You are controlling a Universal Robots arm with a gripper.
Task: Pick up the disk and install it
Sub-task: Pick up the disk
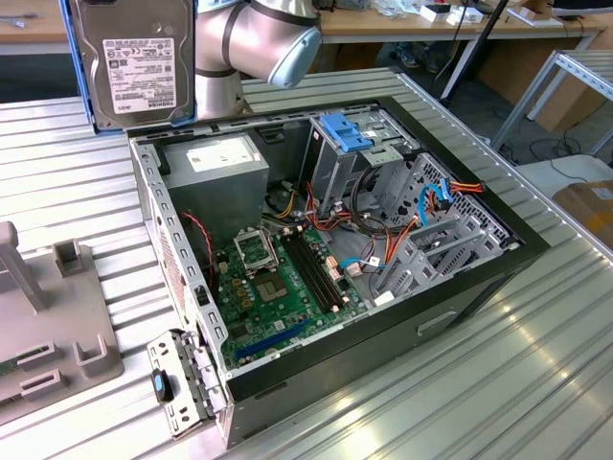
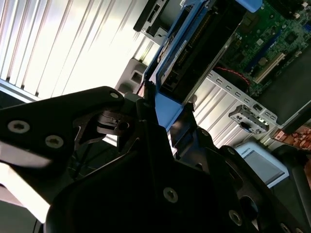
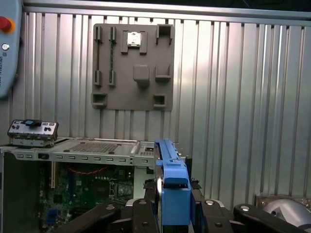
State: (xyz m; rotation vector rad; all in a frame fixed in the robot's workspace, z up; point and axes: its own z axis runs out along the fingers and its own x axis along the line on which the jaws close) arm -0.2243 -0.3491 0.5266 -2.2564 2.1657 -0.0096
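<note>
The end effector [image 3: 172,216] clamps the disk [image 1: 144,62] by its blue-framed edges, aloft at 11 o'clock of the open computer case [image 1: 326,259] in the exterior view; stiff, probably heavy, shock-sensitive

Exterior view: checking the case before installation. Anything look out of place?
A small grey metal expansion-slot retention door with a blue latch tab hangs tilted off the near corner of the open black computer case, not flush. The blue-framed grey hard drive is held aloft.
</note>
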